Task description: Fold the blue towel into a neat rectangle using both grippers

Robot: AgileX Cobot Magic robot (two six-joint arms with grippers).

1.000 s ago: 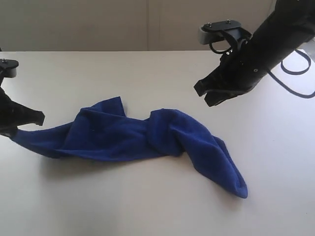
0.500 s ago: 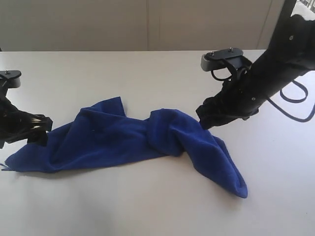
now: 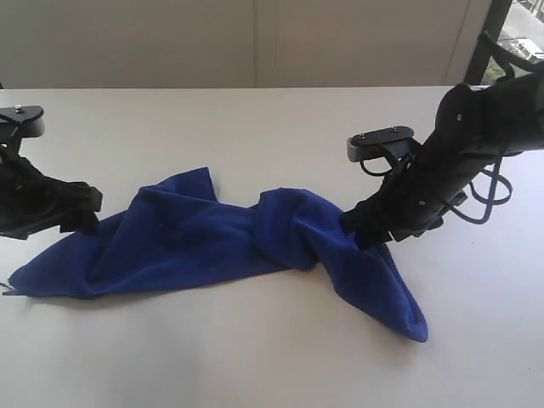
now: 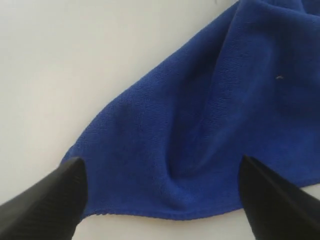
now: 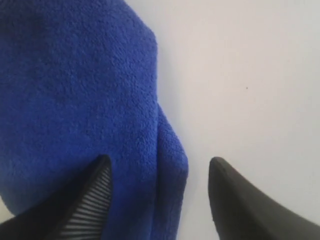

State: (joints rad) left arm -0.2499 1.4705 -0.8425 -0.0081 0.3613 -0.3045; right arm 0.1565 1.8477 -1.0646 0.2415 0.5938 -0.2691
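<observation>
Between the left gripper and the right gripper, found the blue towel sprawled in a long, crumpled band, not yet folded, with one tapering end trailing out beyond the right gripper. Noted a soft, fuzzy, deep royal-blue pile, a thin stitched hem along the edge just under the left gripper, and a raised, twisted ridge of cloth close against the right gripper. Saw the left gripper spread wide and gripping nothing, its matte black fingers straddling a rounded corner of the cloth. Saw the right gripper parted too, with nothing clamped: one finger with a ribbed pad over a thick rolled fold, the other over bare surface just beside that fold. Could not tell whether either finger pressed on the cloth. Beneath both grippers, noted a table, smooth, matte and off-white. Behind the grippers, made out a pale wall with one vertical seam.
</observation>
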